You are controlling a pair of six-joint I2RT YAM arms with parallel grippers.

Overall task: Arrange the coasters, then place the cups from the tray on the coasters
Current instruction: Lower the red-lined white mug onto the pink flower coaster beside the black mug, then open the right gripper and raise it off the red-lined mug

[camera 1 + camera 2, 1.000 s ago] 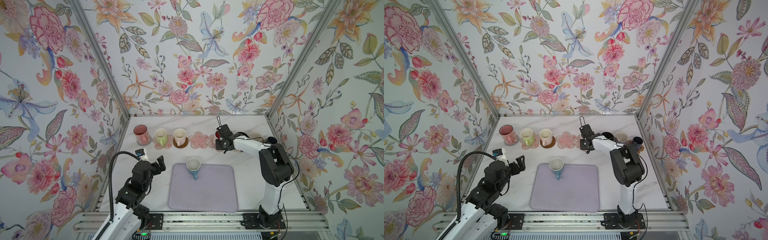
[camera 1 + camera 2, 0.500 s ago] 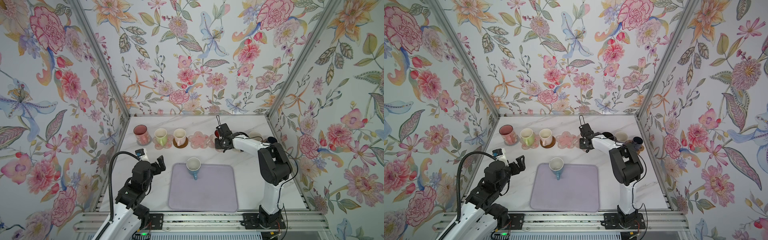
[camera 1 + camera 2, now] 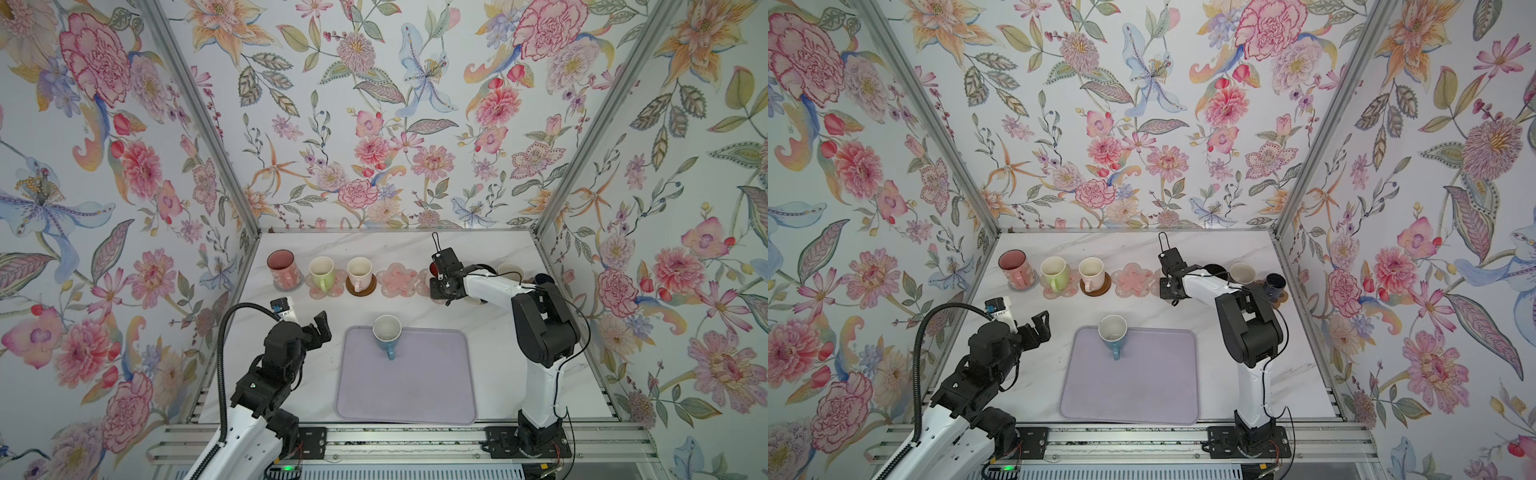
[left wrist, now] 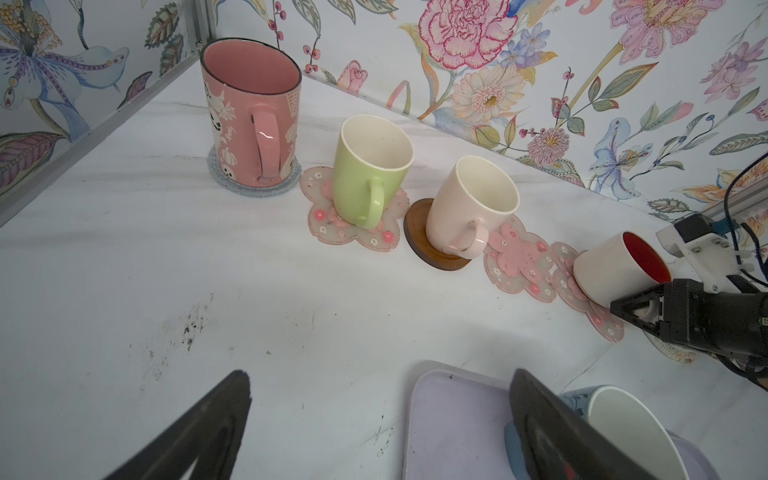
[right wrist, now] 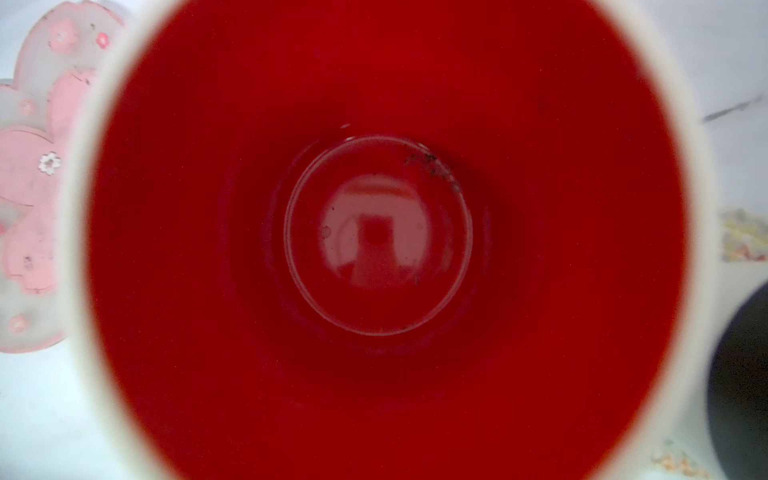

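Eight mugs show in both top views, seven of them strung in a row across the upper part of the marble table (image 3: pixel 415 311). At lower left, the left gripper (image 4: pixel 380 386) hangs over bare table just left of the tray, its jaws spread wide with nothing between them.

Along the row from the left, the tall pink mug (image 3: pixel 281 266) stands upright on the grey round coaster (image 4: pixel 245 192). The lime-green mug (image 3: pixel 322 272) stands on a pink flower coaster (image 4: pixel 324 226), and the cream mug (image 3: pixel 359 271) stands on the brown disc coaster (image 4: pixel 417 232). Next comes a second flower coaster (image 3: pixel 399 280), which is bare.

Below it, mid-frame, the blue mug (image 3: pixel 387 336) stands upright at the top edge of the lavender tray (image 3: pixel 415 390), alone there, with its handle pointing down the frame.

Right of centre, the right gripper (image 3: pixel 439 287) has its jaws pressed together on the white mug (image 4: pixel 611 266). This mug is red inside and leans over a third flower coaster (image 4: pixel 563 270). Whether its base touches the coaster cannot be told. The right wrist view looks straight down into the red inside.

Further right, partly behind the arm, stand the black mug (image 3: pixel 1213 270), a pale mug (image 3: pixel 1242 272) and the small navy mug (image 3: pixel 1275 284). What lies under the first two is hidden.
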